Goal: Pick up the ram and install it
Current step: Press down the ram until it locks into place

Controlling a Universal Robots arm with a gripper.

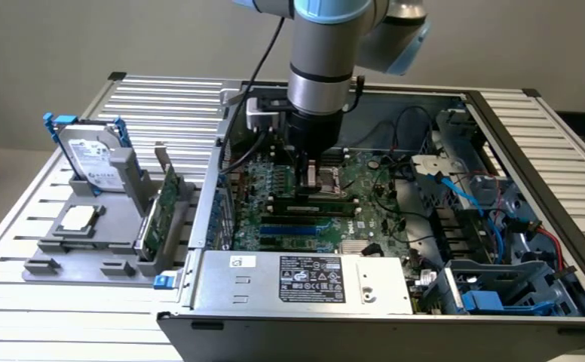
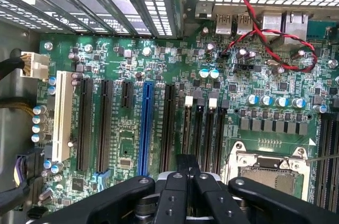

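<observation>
My gripper [image 1: 310, 172] hangs inside the open computer case [image 1: 303, 283], low over the green motherboard [image 1: 373, 215]. In the wrist view its black fingers [image 2: 180, 181] are pressed together and the gripper [image 2: 186, 163] is shut, with nothing showing between them. They sit just above the black memory slots [image 2: 204, 128] beside the CPU socket [image 2: 267, 173]. In the exterior view a long, narrow green-and-dark stick, which looks like the ram [image 1: 316, 202], lies along the memory slots just in front of the gripper. I cannot tell whether it is fully seated.
On the exterior view's left, a grey holder [image 1: 91, 249] carries a silver hard drive [image 1: 96, 158] with blue rails, a wider green expansion card [image 1: 162, 207] and a small square chip [image 1: 78, 219]. The power supply [image 1: 303, 279], blue cables [image 1: 458, 192] and drive cages [image 1: 503, 290] crowd the case.
</observation>
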